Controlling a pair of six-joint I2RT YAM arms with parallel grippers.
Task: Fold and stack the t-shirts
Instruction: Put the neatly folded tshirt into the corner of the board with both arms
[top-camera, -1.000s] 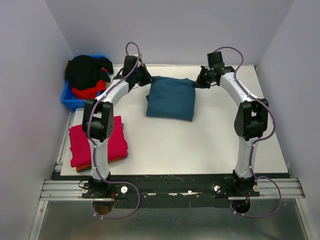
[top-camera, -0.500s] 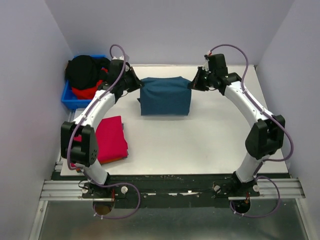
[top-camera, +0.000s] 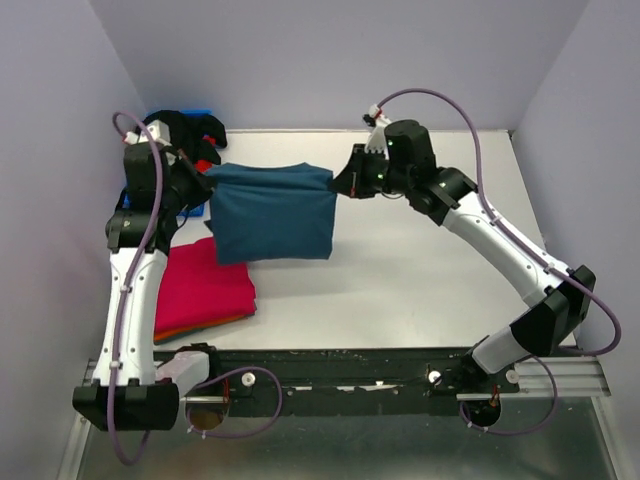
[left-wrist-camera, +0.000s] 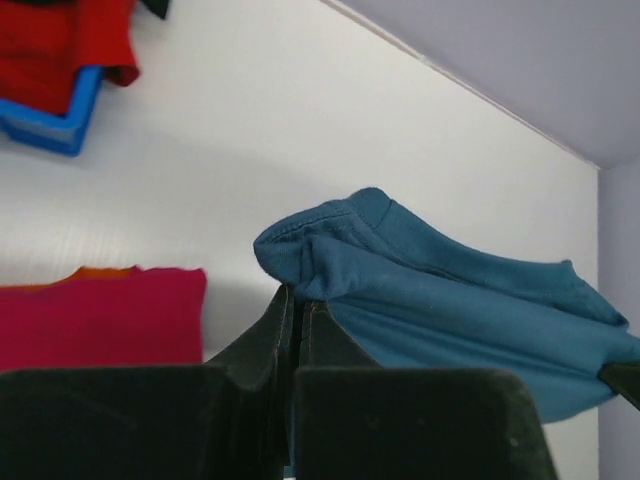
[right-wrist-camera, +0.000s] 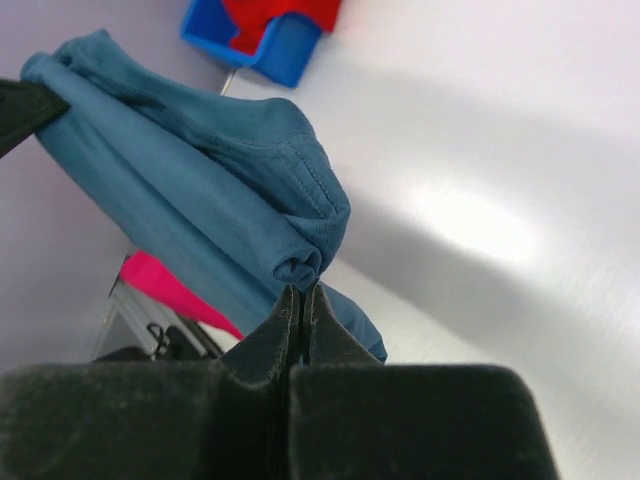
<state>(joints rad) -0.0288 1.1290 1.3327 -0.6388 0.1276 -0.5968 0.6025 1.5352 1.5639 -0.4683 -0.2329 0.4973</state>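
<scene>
A folded teal-blue t-shirt (top-camera: 272, 215) hangs in the air between my two grippers, above the table's left half. My left gripper (top-camera: 207, 186) is shut on its left top corner (left-wrist-camera: 300, 262). My right gripper (top-camera: 340, 182) is shut on its right top corner (right-wrist-camera: 305, 260). Below its left edge lies a folded crimson-pink t-shirt (top-camera: 205, 288) on top of an orange one (top-camera: 200, 327), at the table's left front. Black and red t-shirts (top-camera: 195, 135) fill the bin at the back left.
A small bright-blue plastic bin (top-camera: 203, 114) holds the black and red shirts in the back left corner. The white table (top-camera: 430, 270) is walled by pale panels on the left, right and back. A black rail (top-camera: 350, 375) runs along the near edge.
Both arms have lifted the teal-blue shirt off the table and carried it left and nearer, so it now hangs partly over the crimson-pink stack.
</scene>
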